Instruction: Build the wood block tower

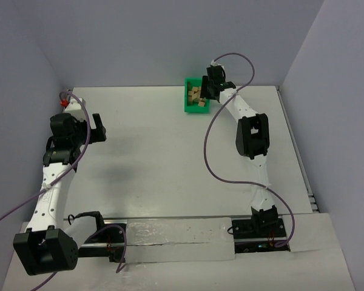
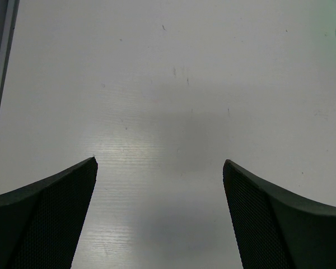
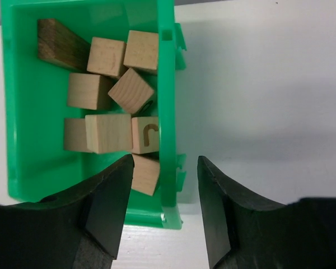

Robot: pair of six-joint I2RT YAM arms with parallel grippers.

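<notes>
Top view. The bin [image 1: 197, 97] sits at the far edge of the worktop [image 1: 158, 157], with the blocks [image 1: 196, 94] heaped inside it. No block lies on the worktop and no tower is standing anywhere, so the build has not begun. The right arm reaches out so the right claw [image 1: 210, 83] hangs at the bin's right side. The left claw [image 1: 99, 128] is well apart from the bin, over the left part of the worktop. I cannot read either jaw gap from up here.

Left wrist. The left claw [image 2: 161, 160] is spread wide with only bare worktop between its fingers [image 2: 50, 218]. It holds nothing. A sliver of the bin shows at the upper right corner.

Right wrist. I count about eight tan blocks [image 3: 109, 131] jumbled at angles, crowded against the bin's right wall [image 3: 167, 84]. One marked block [image 3: 145, 134] carries a printed curl. A dark piece [image 3: 61, 45] leans in the far left corner; it is not one of the plain cubes. The right claw [image 3: 165, 162] is partly open and empty. Its jaws straddle the right wall, one finger [image 3: 109, 207] over the bin's inside and the other over the worktop outside.

Status. Zero placed, all blocks left to move. I judge this to be the approach for gripping the bin by its right wall. The claw needs to close on the wall to move the bin.
</notes>
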